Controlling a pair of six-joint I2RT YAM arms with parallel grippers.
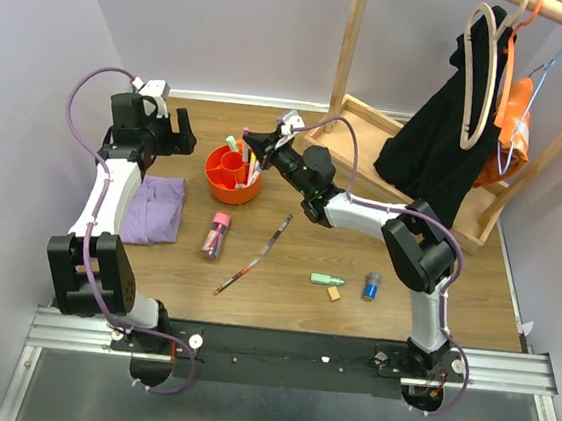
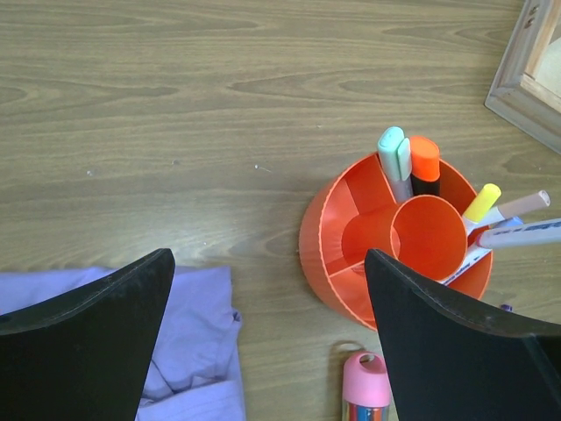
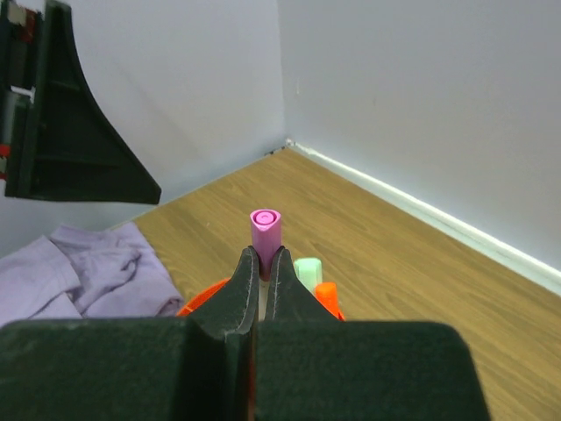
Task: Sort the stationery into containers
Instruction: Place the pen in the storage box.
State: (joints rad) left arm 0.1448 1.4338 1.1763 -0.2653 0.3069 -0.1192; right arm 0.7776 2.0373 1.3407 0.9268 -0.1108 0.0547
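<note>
While the right tool (image 3: 263, 259) was squeezed tight shut on a pink pen (image 3: 265, 224), the pen stood almost straight up between its two fingers. The pen's pink top poked up, and its bottom end was hidden behind the fingers. The orange tub (image 1: 225, 193) sat right under that tool, at the back of the counter (image 1: 405, 274), so the pen's long side pointed down at the tub. The way to go looked like down, not sideways. I could not tell which part of the tub was under the pen.

The left tool (image 2: 269, 254) was spread as wide as it could go and held nothing. It hung a little to the left of the tub, above bare counter and the edge of the purple cloth (image 2: 188, 351).

More things lay on the counter, closer to the robot. A clear tube (image 1: 216, 236) with a pink cap lay just in front of the tub, nearest the left arm. A slim pen (image 1: 256, 253) lay slanted in the middle. A green marker (image 1: 328, 280), a tan eraser (image 1: 334, 294) and a blue cylinder (image 1: 371, 284) sat nearer the right arm.
</note>
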